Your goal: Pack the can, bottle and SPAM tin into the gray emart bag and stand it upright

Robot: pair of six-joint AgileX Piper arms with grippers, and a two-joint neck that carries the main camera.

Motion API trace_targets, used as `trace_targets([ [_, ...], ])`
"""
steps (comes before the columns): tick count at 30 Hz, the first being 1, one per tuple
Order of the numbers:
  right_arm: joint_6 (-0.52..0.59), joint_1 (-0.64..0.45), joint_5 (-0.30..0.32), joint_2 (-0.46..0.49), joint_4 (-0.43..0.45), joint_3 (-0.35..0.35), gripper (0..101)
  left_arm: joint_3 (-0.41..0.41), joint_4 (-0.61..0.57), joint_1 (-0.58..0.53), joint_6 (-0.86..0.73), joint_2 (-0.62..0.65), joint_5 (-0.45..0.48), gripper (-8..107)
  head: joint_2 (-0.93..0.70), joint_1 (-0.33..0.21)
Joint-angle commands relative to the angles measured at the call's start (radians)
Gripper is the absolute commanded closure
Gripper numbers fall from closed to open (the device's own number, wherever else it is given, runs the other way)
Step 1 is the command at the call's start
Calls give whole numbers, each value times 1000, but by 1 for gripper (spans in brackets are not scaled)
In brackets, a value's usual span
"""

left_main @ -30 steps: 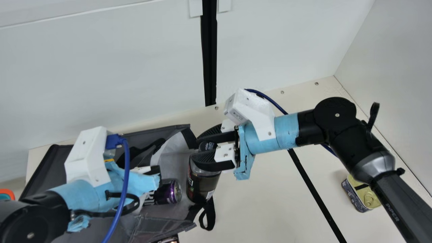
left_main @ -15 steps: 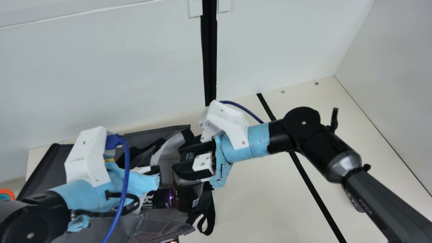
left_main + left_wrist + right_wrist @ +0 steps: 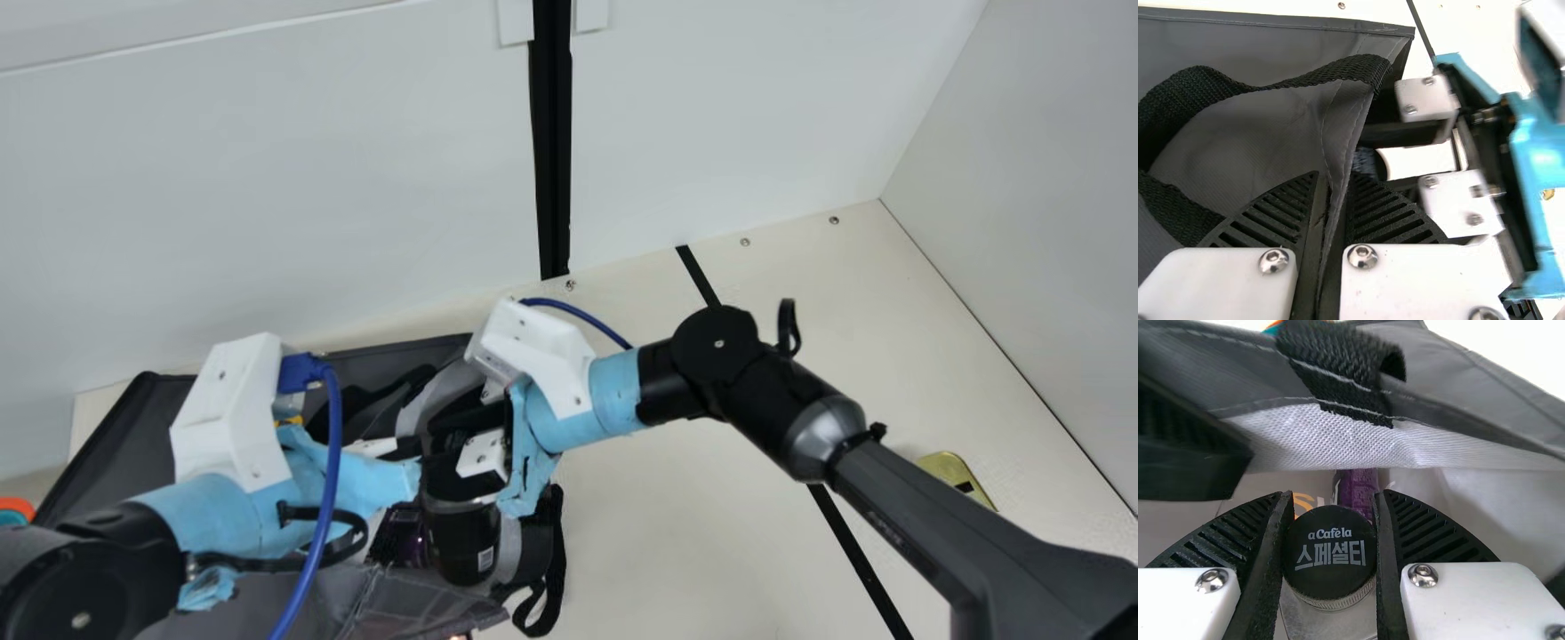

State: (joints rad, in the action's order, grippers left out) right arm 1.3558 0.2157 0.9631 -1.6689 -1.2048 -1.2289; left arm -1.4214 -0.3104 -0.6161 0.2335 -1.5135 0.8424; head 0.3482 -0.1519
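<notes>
My left gripper [image 3: 411,453] is at the mouth of the gray bag [image 3: 107,458], which lies on its side; in the left wrist view my left gripper [image 3: 1321,227] is shut on the bag's rim [image 3: 1350,143]. My right gripper [image 3: 444,444] holds the dark bottle [image 3: 462,542] at the bag's opening. In the right wrist view, my right gripper [image 3: 1330,550] grips its black cap [image 3: 1330,553], with the purple can [image 3: 1357,493] beyond, inside the bag. The gold-lidded tin [image 3: 956,471] lies on the table at the right, partly behind my right arm.
Black strap loops [image 3: 538,604] hang from the bag's mouth onto the table [image 3: 685,533]. Walls stand behind and at the right. An orange-rimmed object [image 3: 13,508] shows at the far left edge.
My right gripper has carried the bottle leftward and toward the front, into the bag's mouth, where it now overlaps the can. The left arm has kept still.
</notes>
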Motion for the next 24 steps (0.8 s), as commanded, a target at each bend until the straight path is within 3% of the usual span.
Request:
trace_targets([
  [1,-1,13,-9,-11,0,-4,101,0,0,0,0,0,0,107,1,-23],
  [15,-20,84,-61,-85,-13,-49,101,0,2,0,0,0,0,107,1,-23],
  [24,-30,95,-76,-95,-6,-61,71,0,2,0,0,0,0,107,1,-23],
])
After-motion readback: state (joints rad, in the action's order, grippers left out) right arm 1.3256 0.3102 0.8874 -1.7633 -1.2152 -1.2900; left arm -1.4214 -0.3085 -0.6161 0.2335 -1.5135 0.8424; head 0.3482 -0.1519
